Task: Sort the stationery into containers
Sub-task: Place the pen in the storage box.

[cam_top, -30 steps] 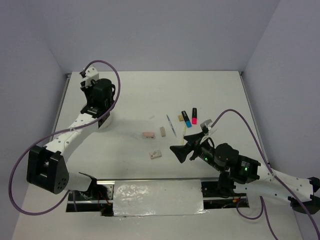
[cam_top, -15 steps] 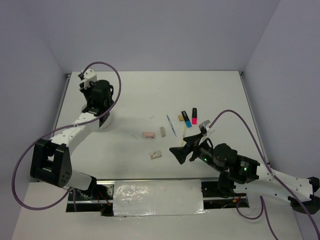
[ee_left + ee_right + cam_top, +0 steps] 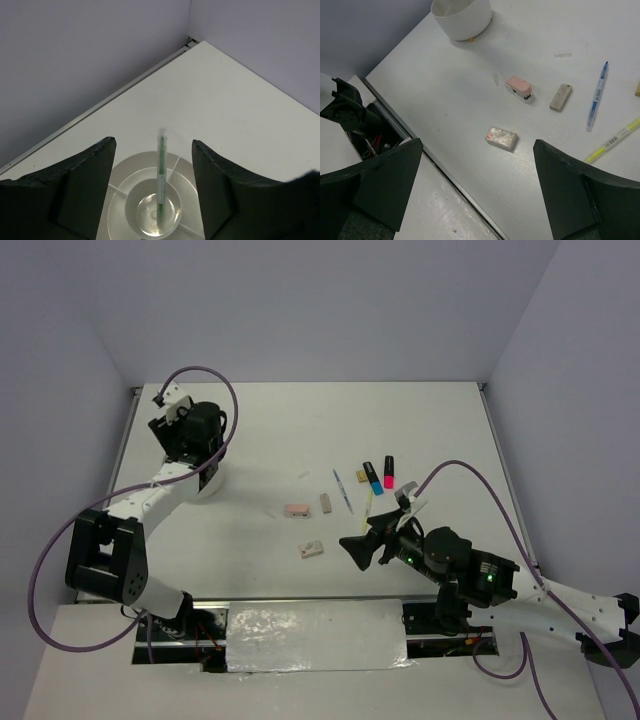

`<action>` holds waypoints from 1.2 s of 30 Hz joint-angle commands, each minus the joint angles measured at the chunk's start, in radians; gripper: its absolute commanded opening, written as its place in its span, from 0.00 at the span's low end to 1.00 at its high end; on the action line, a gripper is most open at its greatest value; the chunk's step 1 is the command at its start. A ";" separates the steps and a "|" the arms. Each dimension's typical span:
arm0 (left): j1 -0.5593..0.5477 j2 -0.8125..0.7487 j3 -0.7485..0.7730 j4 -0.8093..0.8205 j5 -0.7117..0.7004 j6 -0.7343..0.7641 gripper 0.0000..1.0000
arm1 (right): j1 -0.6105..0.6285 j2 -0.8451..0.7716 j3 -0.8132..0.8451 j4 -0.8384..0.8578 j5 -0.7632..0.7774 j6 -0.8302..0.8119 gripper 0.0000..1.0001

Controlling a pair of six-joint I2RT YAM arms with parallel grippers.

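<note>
The tub is round, low and white, with thin dividers radiating from a small central well. It sits at the left of the table, under the left arm. A green pen stands in that well, nearly upright, with its top end blurred. The left end effector hangs over the tub with its fingers spread wide on either side of the pen and touching nothing.

The rest of the stationery lies loose in the middle of the table, well apart from the tub. A pink stapler and a tan eraser lie side by side. A blue pen is just beyond them, and a yellow pen is next to that. A blue highlighter and a pink highlighter lie farther right. A wrapped eraser sits alone, nearer the arms.

The right end effector hovers above the table near the yellow pen, its fingers held wide apart and empty.

Compared with a second ago, the left wrist has swung a little toward the left wall, and its elbow has drawn in toward the base. The right arm has barely shifted. The loose items lie where they were.
</note>
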 commanded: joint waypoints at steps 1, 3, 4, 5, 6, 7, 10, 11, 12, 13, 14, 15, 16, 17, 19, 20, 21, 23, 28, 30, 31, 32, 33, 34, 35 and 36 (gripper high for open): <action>0.002 -0.033 0.003 -0.021 -0.007 -0.091 0.76 | -0.005 0.005 0.013 0.003 -0.004 0.002 1.00; 0.002 -0.048 -0.006 -0.009 -0.013 -0.079 0.79 | -0.003 0.002 0.005 0.004 -0.003 0.005 1.00; 0.002 -0.065 -0.013 -0.015 -0.019 -0.089 0.81 | -0.003 -0.003 0.002 0.006 -0.003 0.006 1.00; 0.002 -0.074 -0.011 -0.023 -0.025 -0.095 0.83 | -0.003 -0.005 -0.002 0.009 -0.003 0.008 1.00; 0.001 -0.094 -0.007 -0.033 -0.017 -0.101 0.84 | -0.003 -0.005 -0.002 0.010 0.002 0.008 1.00; 0.001 -0.107 0.010 -0.073 -0.008 -0.112 0.86 | -0.005 -0.002 0.001 0.007 0.005 0.009 1.00; -0.011 -0.169 0.079 -0.201 0.058 -0.153 0.99 | -0.005 0.035 0.019 -0.022 0.025 0.023 1.00; -0.019 -0.186 0.102 -0.240 0.134 -0.163 0.99 | -0.005 0.049 0.031 -0.028 0.028 0.026 1.00; -0.021 -0.230 0.145 -0.280 0.189 -0.172 0.99 | -0.003 0.078 0.039 -0.040 0.032 0.029 1.00; -0.022 -0.255 0.165 -0.350 0.248 -0.178 0.99 | -0.003 0.093 0.045 -0.045 0.042 0.040 1.00; -0.022 -0.299 0.185 -0.386 0.312 -0.190 0.99 | -0.003 0.110 0.059 -0.054 0.048 0.046 1.00; -0.022 -0.320 0.208 -0.412 0.442 -0.190 0.99 | -0.006 0.151 0.071 -0.075 0.055 0.055 1.00; -0.022 -0.341 0.217 -0.467 0.510 -0.190 0.99 | -0.011 0.172 0.082 -0.088 0.065 0.070 1.00; -0.022 -0.358 0.225 -0.502 0.571 -0.192 0.99 | -0.017 0.198 0.109 -0.103 0.063 0.078 1.00; -0.022 -0.396 0.247 -0.628 0.737 -0.215 0.99 | -0.046 0.279 0.160 -0.166 0.065 0.113 1.00; -0.022 -0.419 0.253 -0.670 0.789 -0.213 0.99 | -0.057 0.305 0.175 -0.186 0.060 0.126 1.00; -0.022 -0.429 0.254 -0.709 0.844 -0.204 0.99 | -0.071 0.352 0.189 -0.215 0.053 0.138 1.00; -0.022 -0.478 0.230 -0.788 0.992 -0.146 0.99 | -0.103 0.391 0.214 -0.226 0.022 0.140 1.00; -0.022 -0.614 0.015 -0.800 1.042 -0.029 0.99 | -0.225 0.489 0.269 -0.253 -0.050 0.106 1.00; -0.022 -0.657 -0.080 -0.817 1.011 -0.035 0.99 | -0.266 0.535 0.289 -0.259 -0.109 0.074 1.00; -0.022 -0.670 -0.109 -0.813 0.994 -0.040 0.99 | -0.282 0.551 0.316 -0.269 -0.110 0.065 1.00; -0.033 -0.674 -0.121 -0.822 0.968 -0.067 0.99 | -0.307 0.584 0.329 -0.275 -0.110 0.055 0.99; -0.044 -0.674 -0.100 -0.851 0.948 -0.072 0.99 | -0.313 0.598 0.343 -0.287 -0.113 0.033 0.99; -0.054 -0.676 -0.094 -0.846 0.938 -0.072 0.99 | -0.316 0.609 0.369 -0.293 -0.110 0.026 0.98; -0.059 -0.688 -0.108 -0.834 0.966 -0.069 0.99 | -0.316 0.624 0.378 -0.302 -0.107 0.022 0.98; -0.059 -0.693 -0.115 -0.823 0.983 -0.072 0.99 | -0.316 0.627 0.386 -0.306 -0.106 0.023 0.98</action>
